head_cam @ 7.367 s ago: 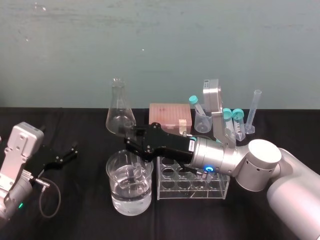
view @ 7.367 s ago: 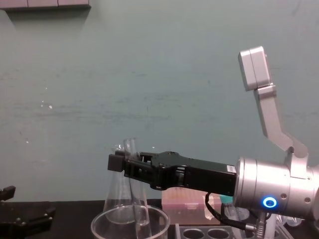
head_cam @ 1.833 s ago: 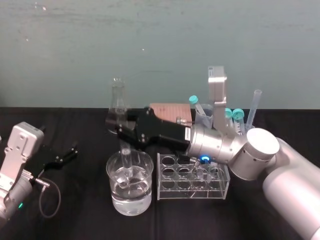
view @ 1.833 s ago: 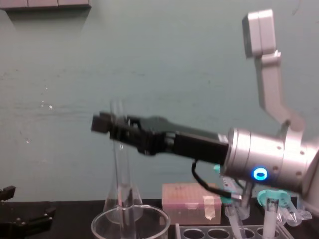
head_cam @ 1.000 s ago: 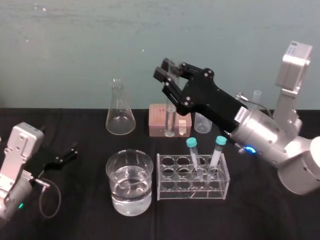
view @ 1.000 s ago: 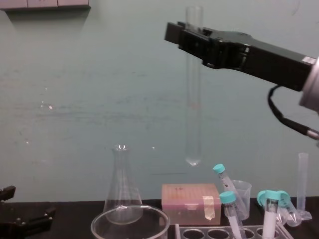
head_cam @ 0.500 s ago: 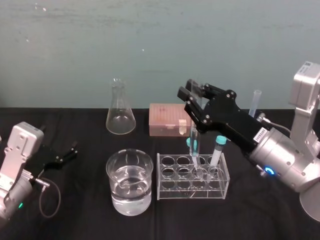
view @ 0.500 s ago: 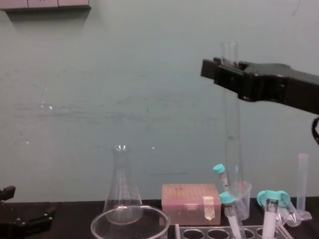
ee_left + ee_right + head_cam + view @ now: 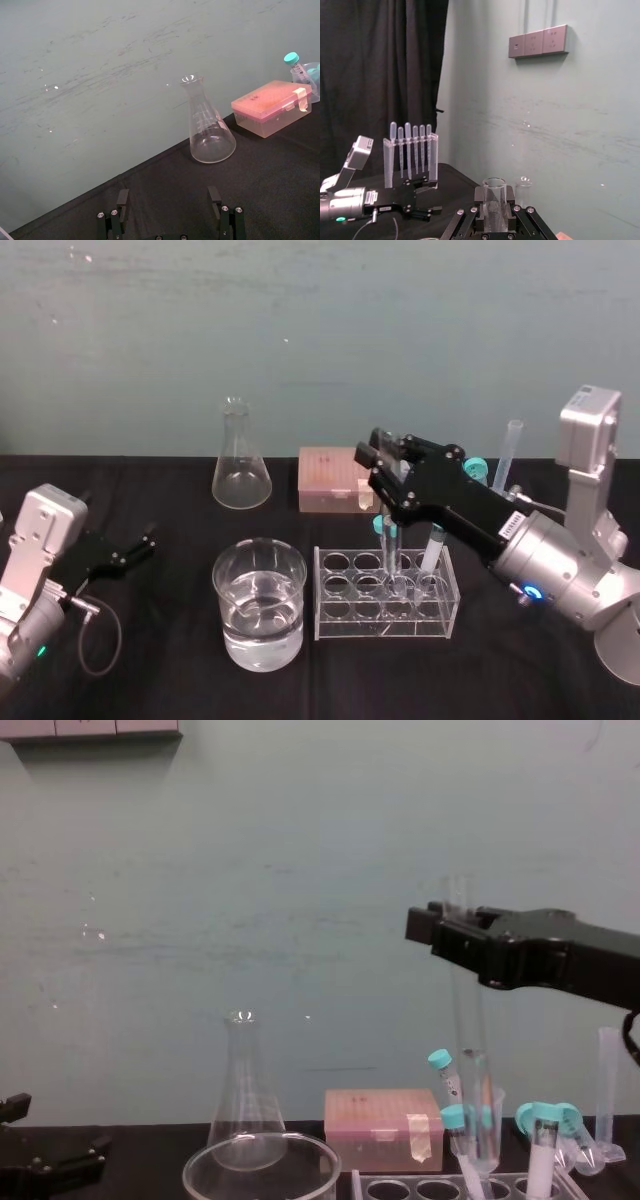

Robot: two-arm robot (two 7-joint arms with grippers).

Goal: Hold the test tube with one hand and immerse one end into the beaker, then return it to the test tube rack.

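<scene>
Right gripper [image 9: 386,466] jaws were pressed on the upper part of the test tube [image 9: 388,532], just below its open rim. The tube hung nearly upright, tilted slightly, over the back row of the test tube rack [image 9: 335,621]. Its rounded lower end was level with the top plate, close beside a teal-capped tube [image 9: 432,543]; whether it had entered a hole could not be told. The beaker [image 9: 260,602], part-filled with clear liquid, stood just beside the rack on the robot's left. The left gripper [image 9: 130,548] lay parked well off to the left with its jaws spread and empty. Judged risks: the tilt could land the tip on the plate between holes, so pushing down would stress the glass. A sideways drift could knock the capped tube. Opening early would drop the tube hard into the rack. No brand, label or legible writing was found; faint marks on the conical flask [image 9: 211,133] were unreadable.
</scene>
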